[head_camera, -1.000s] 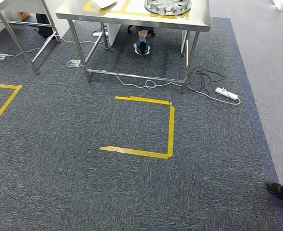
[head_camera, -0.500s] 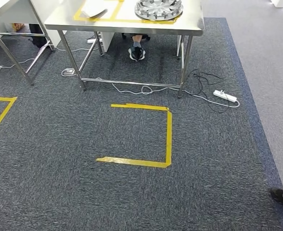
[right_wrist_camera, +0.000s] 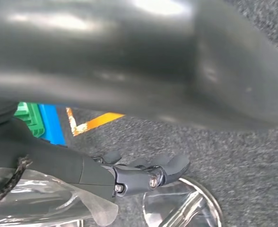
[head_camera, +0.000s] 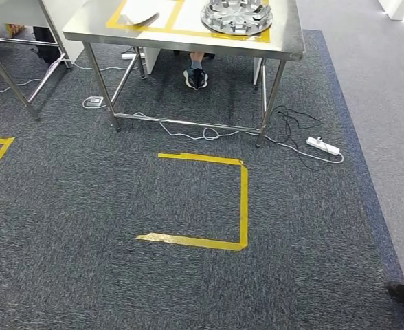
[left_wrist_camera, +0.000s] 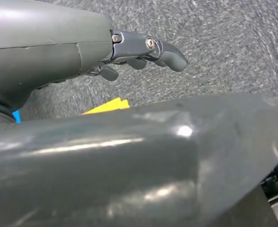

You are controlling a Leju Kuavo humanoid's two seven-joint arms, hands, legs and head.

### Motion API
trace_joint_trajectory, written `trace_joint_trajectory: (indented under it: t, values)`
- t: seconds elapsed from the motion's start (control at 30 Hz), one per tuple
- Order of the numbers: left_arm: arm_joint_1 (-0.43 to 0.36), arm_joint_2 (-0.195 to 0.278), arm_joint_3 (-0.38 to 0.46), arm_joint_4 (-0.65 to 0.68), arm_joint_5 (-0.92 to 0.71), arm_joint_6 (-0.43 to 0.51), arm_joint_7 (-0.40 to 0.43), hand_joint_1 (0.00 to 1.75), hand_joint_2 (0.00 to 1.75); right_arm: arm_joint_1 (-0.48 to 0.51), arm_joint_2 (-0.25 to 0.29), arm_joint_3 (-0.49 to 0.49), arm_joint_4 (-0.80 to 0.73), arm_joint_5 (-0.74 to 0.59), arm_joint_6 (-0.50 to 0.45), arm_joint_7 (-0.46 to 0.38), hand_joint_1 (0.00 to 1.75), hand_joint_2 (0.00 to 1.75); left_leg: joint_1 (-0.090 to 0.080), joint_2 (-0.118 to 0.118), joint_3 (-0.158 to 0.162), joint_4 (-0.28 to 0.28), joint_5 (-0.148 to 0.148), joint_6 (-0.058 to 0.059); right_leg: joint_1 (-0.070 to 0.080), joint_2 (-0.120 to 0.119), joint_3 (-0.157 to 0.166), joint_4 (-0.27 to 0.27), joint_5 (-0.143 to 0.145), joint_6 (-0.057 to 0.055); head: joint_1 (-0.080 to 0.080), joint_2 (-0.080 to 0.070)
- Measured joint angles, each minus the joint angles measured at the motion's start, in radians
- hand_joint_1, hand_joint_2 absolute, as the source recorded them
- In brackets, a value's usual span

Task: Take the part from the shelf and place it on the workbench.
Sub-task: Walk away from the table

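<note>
The whole floor view has shifted since the earlier frame, bringing the stainless-steel workbench [head_camera: 288,31] a little nearer; the camera moved, not the furniture. A round silver hubcap-like wheel part [head_camera: 236,15] lies on the bench top, inside a yellow tape outline. On the dark grey carpet before the bench sits an open square of yellow floor tape [head_camera: 241,199]. The left hand [left_wrist_camera: 144,49] hangs over the carpet, fingers loosely extended, holding nothing. The right hand [right_wrist_camera: 144,175] lies against a shiny silver part [right_wrist_camera: 180,205]; whether it grips it, I cannot tell.
</note>
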Motion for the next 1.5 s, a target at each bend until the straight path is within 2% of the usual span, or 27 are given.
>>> trace_joint_trajectory:
  t: [0.03,0.1,0.13,0.2,0.23,0.3,0.33,0.4,0.53,0.63,0.8,1.5]
  values:
    - [0.000,-0.002,0.001,-0.002,0.002,-0.001,0.002,0.00,0.00,0.000,0.000,0.000,0.000,-0.001,0.000,0.000,0.00,0.00,-0.004,-0.001,0.010,0.000,-0.007,0.002,0.003,0.000,-0.005,-0.026,0.026,-0.006,0.000,0.000]
    - [0.000,-0.006,0.002,-0.006,0.003,-0.004,0.004,0.00,0.00,0.000,0.000,0.000,0.000,-0.002,-0.001,-0.001,0.00,0.00,-0.011,-0.002,0.031,-0.002,-0.021,0.003,0.013,-0.001,0.020,-0.139,0.124,-0.027,-0.001,0.000]
    - [-0.001,-0.009,0.002,-0.008,0.004,-0.006,0.004,0.00,0.00,-0.001,0.000,0.000,0.000,-0.002,-0.001,-0.001,0.00,0.00,-0.013,-0.002,0.039,-0.002,-0.026,0.001,0.019,-0.003,0.031,-0.185,0.144,-0.036,-0.002,0.000]
    - [-0.002,-0.014,0.003,-0.013,0.003,-0.008,0.004,0.00,0.00,0.000,-0.001,0.000,0.000,-0.002,-0.002,-0.003,0.00,0.00,-0.014,-0.002,0.047,-0.002,-0.033,-0.009,0.028,-0.004,0.043,-0.225,0.147,-0.053,-0.003,0.000]
    - [-0.002,-0.016,0.003,-0.015,0.002,-0.009,0.004,0.00,0.00,0.001,-0.001,0.000,-0.001,-0.001,-0.003,-0.004,0.00,0.00,-0.015,-0.001,0.049,-0.003,-0.036,-0.007,0.029,-0.004,0.046,-0.231,0.152,-0.048,-0.003,0.000]
    - [-0.002,-0.018,0.004,-0.021,0.000,-0.008,0.005,0.00,0.00,0.004,-0.001,0.000,-0.001,0.003,-0.006,-0.005,0.00,0.00,-0.016,0.000,0.055,-0.006,-0.036,0.002,0.027,-0.003,0.059,-0.245,0.190,-0.037,-0.004,0.000]
    - [-0.002,-0.019,0.004,-0.023,-0.001,-0.008,0.005,0.00,0.00,0.003,-0.001,0.000,-0.001,0.006,-0.008,-0.007,0.00,0.00,-0.017,0.001,0.056,-0.011,-0.038,0.008,0.026,-0.002,0.066,-0.246,0.196,-0.032,-0.003,0.000]
    - [-0.003,-0.019,0.004,-0.027,-0.002,-0.007,0.006,0.00,0.00,0.000,0.000,0.000,-0.001,0.013,-0.010,-0.010,0.00,0.00,-0.017,0.000,0.060,-0.016,-0.037,0.006,0.026,-0.003,0.069,-0.247,0.191,-0.038,-0.001,0.000]
    - [-0.002,-0.021,0.004,-0.032,-0.003,-0.007,0.006,0.00,0.00,-0.002,0.000,0.000,-0.002,0.023,-0.011,-0.014,0.00,0.00,-0.016,0.000,0.062,-0.024,-0.038,0.000,0.027,-0.003,0.070,-0.247,0.188,-0.043,-0.002,0.000]
    - [-0.002,-0.021,0.004,-0.035,-0.004,-0.008,0.006,0.00,0.00,-0.002,0.000,0.000,-0.002,0.028,-0.011,-0.015,0.00,0.00,-0.016,0.000,0.063,-0.026,-0.038,-0.008,0.027,-0.003,0.070,-0.247,0.186,-0.045,-0.001,0.000]
    - [-0.002,-0.022,0.004,-0.036,-0.004,-0.012,0.006,0.00,0.00,-0.002,0.000,0.000,-0.002,0.029,-0.011,-0.015,0.00,0.00,-0.014,0.000,0.063,-0.027,-0.037,-0.012,0.027,-0.003,0.070,-0.247,0.186,-0.045,-0.001,0.000]
    - [-0.002,-0.023,0.004,-0.036,-0.003,-0.002,0.009,0.00,0.00,-0.002,0.000,0.000,-0.002,0.052,-0.006,-0.017,0.00,0.00,-0.018,0.000,0.063,-0.026,-0.037,-0.013,0.023,-0.003,0.071,-0.247,0.187,-0.045,-0.001,0.000]
